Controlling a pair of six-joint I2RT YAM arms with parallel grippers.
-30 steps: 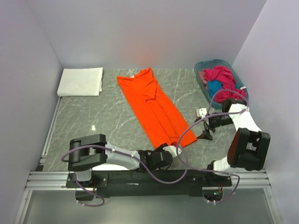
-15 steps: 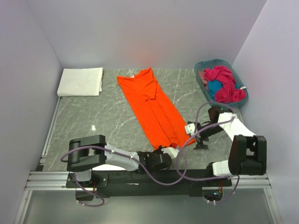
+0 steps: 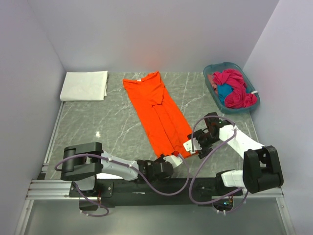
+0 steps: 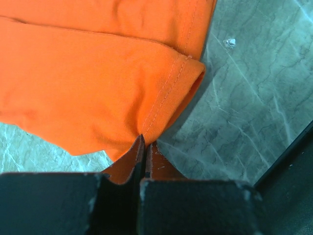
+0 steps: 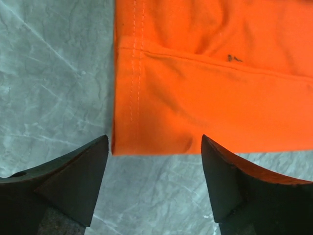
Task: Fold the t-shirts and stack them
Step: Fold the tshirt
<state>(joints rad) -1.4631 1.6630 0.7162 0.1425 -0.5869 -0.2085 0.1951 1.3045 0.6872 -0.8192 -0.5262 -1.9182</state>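
Down the middle of the grey marbled worktop [image 3: 112, 125], the orange t-shirt [image 3: 159, 115] is laid flat as a long, narrow strip. Its sides are folded inward, its collar end lies toward the far wall and its hem end toward the arm bases, and the whole strip is slanted to the right.

At the left corner of that hem, the left hand [image 3: 171, 156] is seen low on the worktop. In the left wrist view this hand [image 4: 143, 147] is pinched tight, with a fold of orange cloth caught between its dark fingers [image 4: 117, 200].

At the right corner of the hem, the right hand [image 3: 194, 146] is held wide. In the right wrist view [image 5: 154, 142], one finger [image 5: 73, 181] is placed on either side of the stitched corner, and nothing is gripped. Whether the cloth is touched cannot be told.

Well to the left of the orange t-shirt's collar end, a white t-shirt [image 3: 84, 85] is seen folded into a flat rectangle. Well to the right of the collar end, a teal basket [image 3: 213, 68] is set at the far corner. A magenta t-shirt [image 3: 234, 83] is heaped in it over a blue t-shirt [image 3: 224, 92], of which only a small patch is shown.
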